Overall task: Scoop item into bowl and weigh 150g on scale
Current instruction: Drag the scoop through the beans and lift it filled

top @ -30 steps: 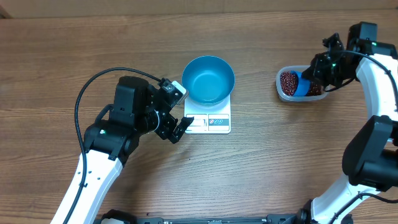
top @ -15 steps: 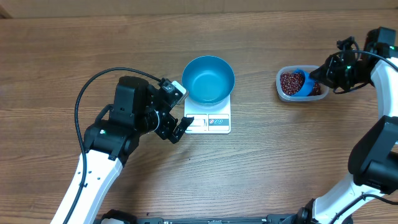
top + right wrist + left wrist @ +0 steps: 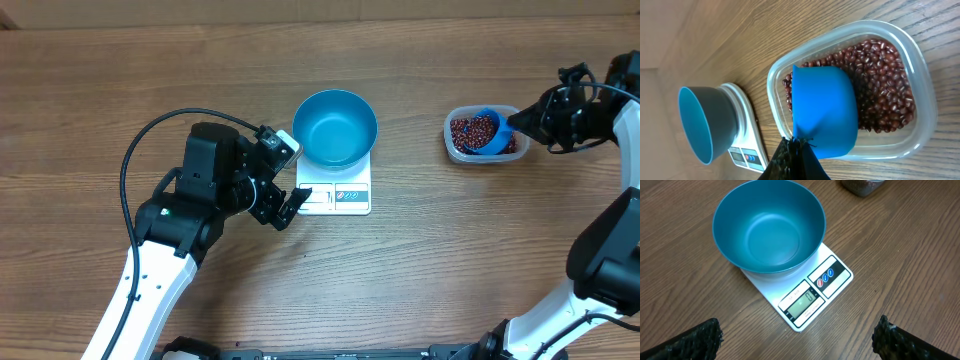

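Scoop [image 3: 824,112] sits in the tub [image 3: 921,75] of beans [image 3: 885,90], gripped by right claw [image 3: 795,150]; left claw [image 3: 797,332] gapes wide beside scale [image 3: 775,292].

Counting it off: one blue bowl [image 3: 335,127], one white scale [image 3: 341,197], one clear tub [image 3: 450,141], one blue scoop [image 3: 492,136], one tabletop [image 3: 450,260], a left gripper [image 3: 288,175] plus a right gripper [image 3: 518,124] for two in all, and beans [image 3: 468,129] well beyond counting, dozens upon dozens heaped in that single tub.
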